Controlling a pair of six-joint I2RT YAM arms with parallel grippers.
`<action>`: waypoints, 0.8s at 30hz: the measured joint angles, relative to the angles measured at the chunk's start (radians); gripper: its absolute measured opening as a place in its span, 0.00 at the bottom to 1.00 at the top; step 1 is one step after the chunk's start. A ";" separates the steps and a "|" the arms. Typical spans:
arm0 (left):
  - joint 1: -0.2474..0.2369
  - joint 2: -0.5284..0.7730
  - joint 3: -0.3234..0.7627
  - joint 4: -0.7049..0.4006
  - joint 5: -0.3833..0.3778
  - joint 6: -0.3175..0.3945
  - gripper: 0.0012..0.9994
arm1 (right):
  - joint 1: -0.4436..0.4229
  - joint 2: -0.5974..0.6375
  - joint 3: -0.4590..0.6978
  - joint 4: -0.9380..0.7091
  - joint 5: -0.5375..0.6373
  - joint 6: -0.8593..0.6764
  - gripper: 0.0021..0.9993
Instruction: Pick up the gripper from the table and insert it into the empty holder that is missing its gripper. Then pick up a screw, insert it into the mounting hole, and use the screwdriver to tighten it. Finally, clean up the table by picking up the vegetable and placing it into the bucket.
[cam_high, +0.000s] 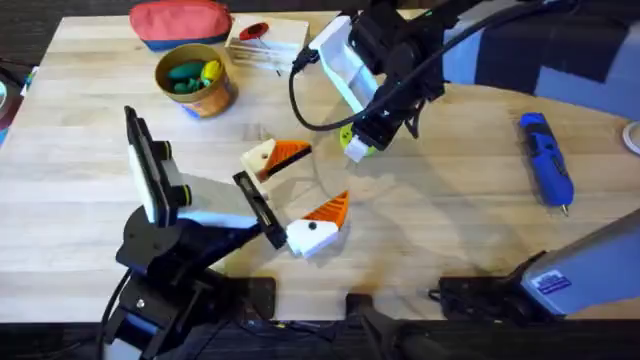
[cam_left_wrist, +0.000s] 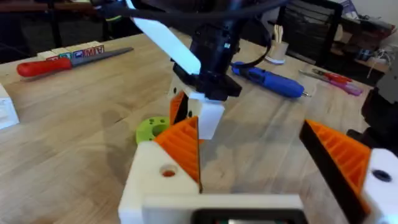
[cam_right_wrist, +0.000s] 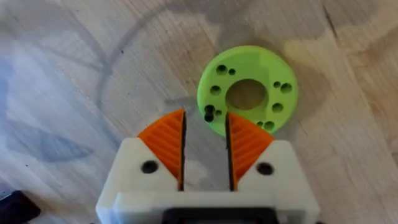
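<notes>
Orange pads of the right pincer sit close together, with a thin gap and nothing in it. Just past its tips, a green ring lies flat on the pale wood table. Near it, the left pincer is spread wide and empty. The blue screwdriver lies well apart from both. The yellow bucket stands far off, beside a red pouch. Behind the table the room looks dark.

Black jointed arms, black cables, white claw mounts with orange ribbed pads.
</notes>
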 joint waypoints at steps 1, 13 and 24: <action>0.000 0.000 0.000 0.000 0.000 0.000 0.99 | 0.000 0.000 0.000 0.000 0.001 0.003 0.35; 0.000 0.000 0.000 0.000 0.000 0.000 0.99 | 0.000 0.026 0.000 0.012 0.006 0.025 0.10; 0.000 0.000 0.000 0.000 0.000 0.000 0.99 | 0.000 0.026 0.001 0.003 0.006 0.033 0.00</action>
